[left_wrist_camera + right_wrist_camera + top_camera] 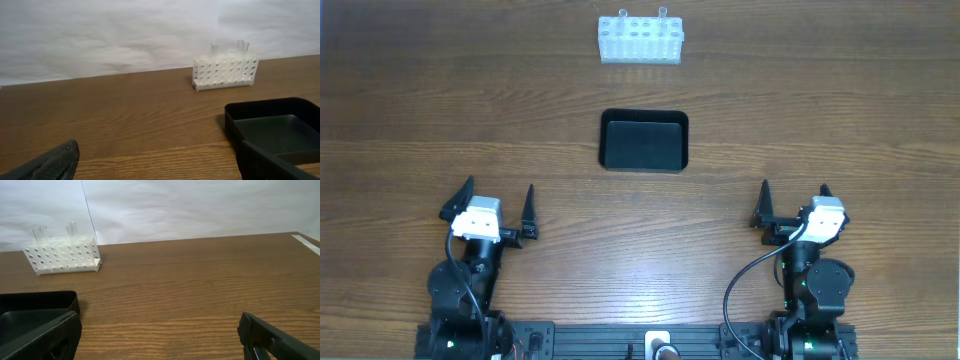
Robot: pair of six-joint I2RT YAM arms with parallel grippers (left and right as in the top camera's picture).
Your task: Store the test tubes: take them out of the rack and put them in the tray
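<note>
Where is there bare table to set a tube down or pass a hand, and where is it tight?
Broad bare table flanks the rack and tray on both sides, and spans from the tray to the left tool and right tool. Tightest is the strip between rack and tray, also bare.

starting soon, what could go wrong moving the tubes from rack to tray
The two clear test tubes are hard to see against the white rack; a gripper may miss one or tip the rack. The tray lies between the rack and the open left gripper and right gripper, so a low reach may shove it.
</note>
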